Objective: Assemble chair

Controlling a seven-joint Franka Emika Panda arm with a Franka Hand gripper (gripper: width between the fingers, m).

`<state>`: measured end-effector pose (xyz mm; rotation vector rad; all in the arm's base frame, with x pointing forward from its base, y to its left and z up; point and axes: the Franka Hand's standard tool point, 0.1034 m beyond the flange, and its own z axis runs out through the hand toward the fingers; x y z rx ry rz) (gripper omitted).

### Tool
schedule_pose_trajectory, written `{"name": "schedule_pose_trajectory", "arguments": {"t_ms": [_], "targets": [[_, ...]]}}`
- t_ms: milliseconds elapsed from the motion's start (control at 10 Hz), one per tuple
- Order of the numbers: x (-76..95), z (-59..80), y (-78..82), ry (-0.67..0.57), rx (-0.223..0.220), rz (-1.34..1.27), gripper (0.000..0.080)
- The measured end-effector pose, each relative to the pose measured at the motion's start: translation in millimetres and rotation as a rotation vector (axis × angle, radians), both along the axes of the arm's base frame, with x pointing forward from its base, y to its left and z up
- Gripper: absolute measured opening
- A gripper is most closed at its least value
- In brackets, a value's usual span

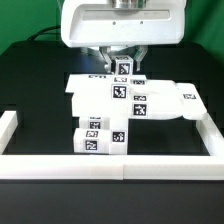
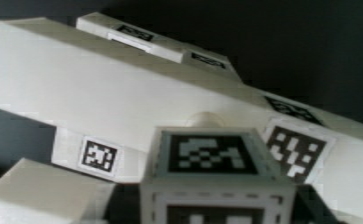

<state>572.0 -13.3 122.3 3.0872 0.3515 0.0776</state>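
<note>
One arm reaches down over a dark table (image 1: 30, 90) from the top of the exterior view, its glossy white housing filling the upper middle. Beneath it the pincer (image 1: 124, 64) comes down onto a small tagged white block (image 1: 124, 69) that stands at the top of the chair (image 1: 125, 105). The dark fingers (image 1: 109, 58) flank this block closely on both sides, so the pincer looks clenched on it.

The chair is a cluster of matte white pieces in the middle of the table: a flat panel (image 1: 160, 100) spreads toward the exterior view's right, and chunky tagged blocks (image 1: 98, 137) stack toward the front, just behind the low white border wall (image 1: 110, 163) that runs across the foreground and up both sides.

From the wrist view, a tagged block (image 2: 208, 160) sits close to the lens, with a long white bar (image 2: 107, 80) slanting across behind it; the dark fingertips are visible there on both sides of the block.
</note>
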Motion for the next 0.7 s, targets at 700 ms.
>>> {"name": "schedule_pose_trajectory", "arguments": {"t_ms": [700], "targets": [[2.8,-0.4,-2.0,-0.057,-0.009,-0.001,0.0285]]}}
